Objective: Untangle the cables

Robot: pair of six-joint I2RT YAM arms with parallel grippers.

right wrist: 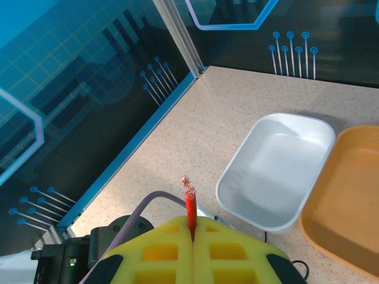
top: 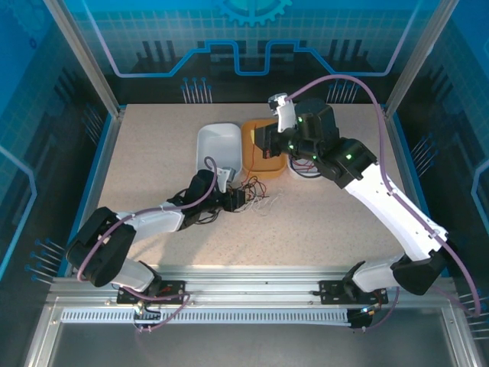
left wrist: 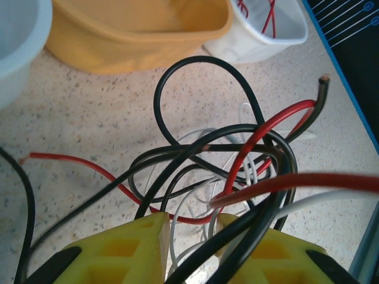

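Note:
The cables (left wrist: 237,160) are a tangle of red, black and whitish wires on the speckled table, just ahead of my left gripper (left wrist: 192,236). Its yellow fingers (left wrist: 130,248) stand a little apart; a whitish wire runs through the gap and black wires cross over the right finger. From above, the tangle (top: 256,195) lies at the centre with the left gripper (top: 235,197) at its left edge. My right gripper (right wrist: 192,223) is shut on a red cable (right wrist: 190,207) whose bare copper end sticks up past the fingertips. It hangs over the orange tray (top: 260,157).
A white tray (top: 218,145) and the orange tray (right wrist: 349,195) sit side by side behind the tangle. A small white container (left wrist: 266,26) holding red wire stands right of the orange tray. Blue enclosure walls (right wrist: 89,89) border the table.

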